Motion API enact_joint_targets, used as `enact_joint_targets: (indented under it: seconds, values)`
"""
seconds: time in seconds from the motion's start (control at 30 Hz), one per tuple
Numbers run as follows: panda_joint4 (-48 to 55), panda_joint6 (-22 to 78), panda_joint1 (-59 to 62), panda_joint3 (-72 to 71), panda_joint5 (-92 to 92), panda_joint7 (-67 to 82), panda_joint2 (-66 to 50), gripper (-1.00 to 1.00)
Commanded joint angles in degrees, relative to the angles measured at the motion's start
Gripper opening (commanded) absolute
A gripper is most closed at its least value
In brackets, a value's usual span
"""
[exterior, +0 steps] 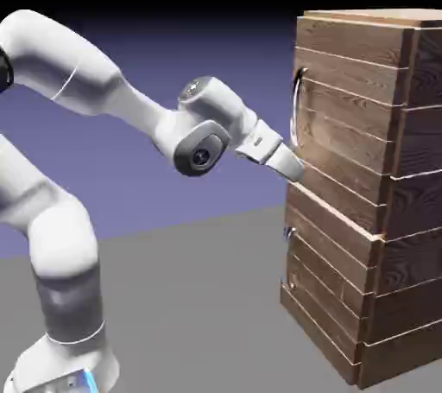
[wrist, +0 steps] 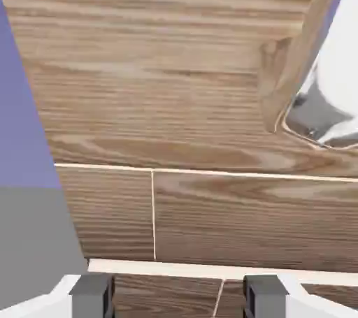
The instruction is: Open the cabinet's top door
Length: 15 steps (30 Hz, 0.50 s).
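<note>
Top door (exterior: 341, 136) shut; fingers (wrist: 93, 295) spread near its handle (exterior: 297, 106).

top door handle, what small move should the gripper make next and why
Probably shift the gripper up toward the silver handle before closing. In the exterior view it sits at the top door below the handle's lower end. In the hand view its open fingertips frame bare planks, with the handle off to the upper right.

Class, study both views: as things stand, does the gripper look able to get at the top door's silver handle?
Probably yes. The gripper is open, close to the top door, just below the handle. In the hand view the handle shows at upper right with only bare wood between the fingertips. Nothing blocks the way.
</note>
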State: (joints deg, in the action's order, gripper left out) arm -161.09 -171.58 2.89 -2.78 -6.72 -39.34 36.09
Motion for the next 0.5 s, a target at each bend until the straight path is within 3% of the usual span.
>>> enact_joint_targets:
  seconds: [0.0, 0.47]
  values:
    - [-0.03, 0.90, 1.33, -1.03, -2.50, 1.16, 1.27, 0.00]
    - [-0.52, 13.48, 19.87, -15.44, -37.39, 17.34, 19.09, 0.00]
